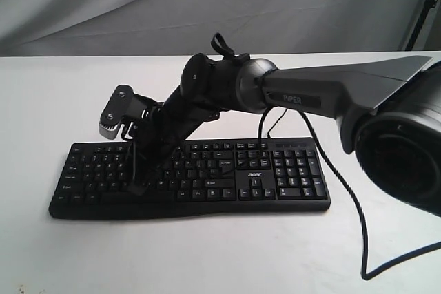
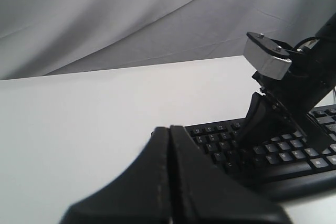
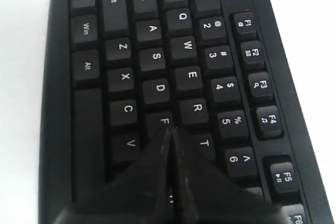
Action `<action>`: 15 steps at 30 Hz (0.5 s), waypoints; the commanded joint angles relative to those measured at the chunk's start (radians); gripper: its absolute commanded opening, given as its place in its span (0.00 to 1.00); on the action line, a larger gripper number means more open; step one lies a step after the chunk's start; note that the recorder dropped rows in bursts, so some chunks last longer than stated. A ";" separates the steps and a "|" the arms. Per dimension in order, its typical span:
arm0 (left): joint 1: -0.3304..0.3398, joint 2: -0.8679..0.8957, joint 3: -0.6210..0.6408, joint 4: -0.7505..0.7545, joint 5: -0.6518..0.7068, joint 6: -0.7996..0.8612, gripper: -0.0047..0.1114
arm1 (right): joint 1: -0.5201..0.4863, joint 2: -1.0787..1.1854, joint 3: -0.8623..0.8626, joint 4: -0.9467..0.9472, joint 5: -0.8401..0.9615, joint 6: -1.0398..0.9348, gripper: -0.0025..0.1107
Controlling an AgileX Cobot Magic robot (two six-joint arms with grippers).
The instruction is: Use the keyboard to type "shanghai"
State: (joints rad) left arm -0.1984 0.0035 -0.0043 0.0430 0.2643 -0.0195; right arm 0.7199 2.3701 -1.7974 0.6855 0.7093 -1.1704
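The black keyboard (image 1: 289,170) with its white "acer" logo lies across the white table. My right arm reaches over to the keyboard's left half, where my right gripper (image 1: 138,187) points down at the letter keys. In the right wrist view this gripper (image 3: 169,130) is shut, its tip at the edge of the F key (image 3: 164,121), beside T and V; the keys beneath the fingers are hidden. My left gripper (image 2: 169,128) is shut on nothing and hovers off the keyboard's (image 2: 215,140) left end. It does not show in the exterior view.
The keyboard's thin black cable (image 1: 348,197) runs from its back edge away behind the right arm. White table (image 1: 207,253) surrounds the keyboard. A grey cloth backdrop (image 1: 138,5) hangs behind. The right arm's silver wrist camera (image 2: 266,59) stands above the keys.
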 commanded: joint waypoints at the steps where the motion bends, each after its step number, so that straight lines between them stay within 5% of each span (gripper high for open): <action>1: -0.004 -0.003 0.004 0.001 -0.005 -0.003 0.04 | 0.009 -0.002 -0.009 -0.001 -0.013 0.004 0.02; 15: -0.004 -0.003 0.004 0.001 -0.005 -0.003 0.04 | 0.009 0.014 -0.009 -0.001 -0.026 0.004 0.02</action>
State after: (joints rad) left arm -0.1984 0.0035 -0.0043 0.0430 0.2643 -0.0195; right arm 0.7283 2.3830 -1.7974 0.6838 0.6900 -1.1684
